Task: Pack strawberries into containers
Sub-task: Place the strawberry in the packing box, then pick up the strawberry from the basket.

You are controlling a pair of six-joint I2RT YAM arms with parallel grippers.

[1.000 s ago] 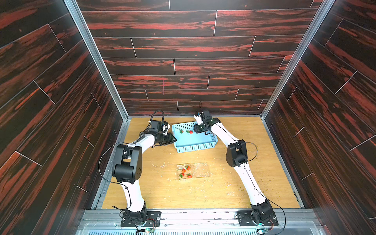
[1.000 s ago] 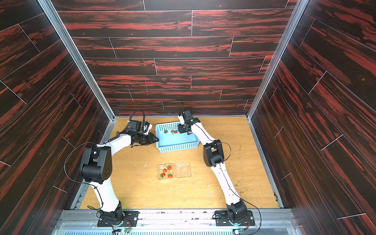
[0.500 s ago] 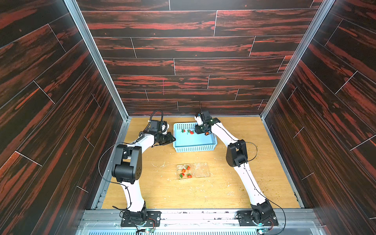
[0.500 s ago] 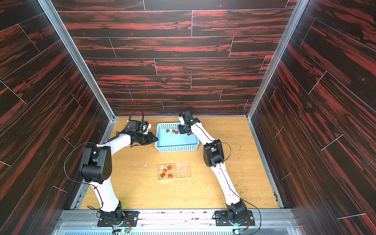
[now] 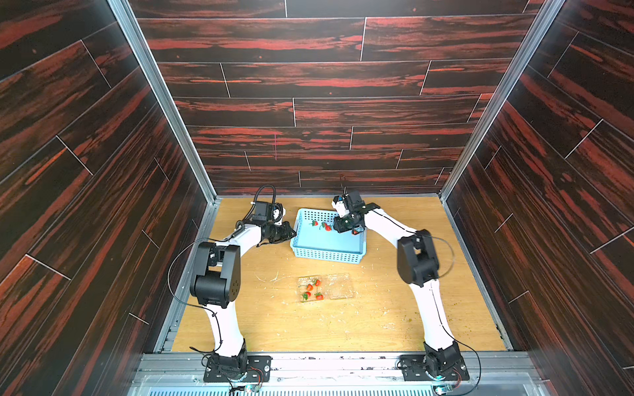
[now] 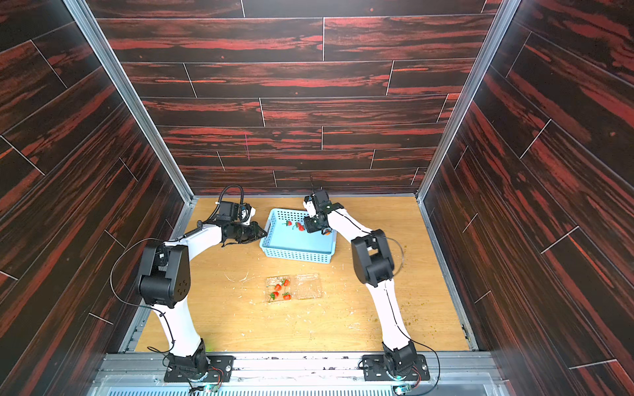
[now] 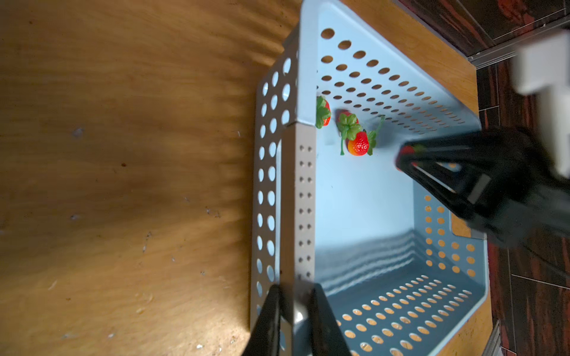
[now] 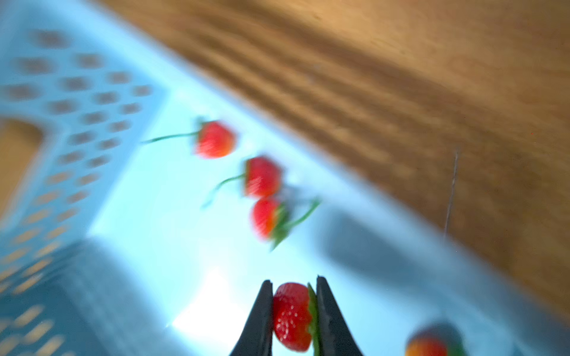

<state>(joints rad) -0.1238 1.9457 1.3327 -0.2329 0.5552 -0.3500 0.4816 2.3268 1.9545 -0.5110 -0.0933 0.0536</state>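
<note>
Clamshell (image 5: 339, 288): one, four strawberries (image 5: 310, 287) inside
Basket (image 5: 327, 255): one, four loose berries (image 7: 357, 145)
Left fingers (image 7: 266, 320): clamping basket rim
Right fingers (image 8: 259, 317): pinching one strawberry (image 8: 291, 317)

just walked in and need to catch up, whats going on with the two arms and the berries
The left gripper is clamped on the rim of the light blue basket, apparently steadying it. The right gripper reaches into the basket and is shut on one strawberry. Four loose berries lie on the basket floor. The clear clamshell sits open on the table, nearer the arm bases, with four packed strawberries in one half and the other half bare.
</note>
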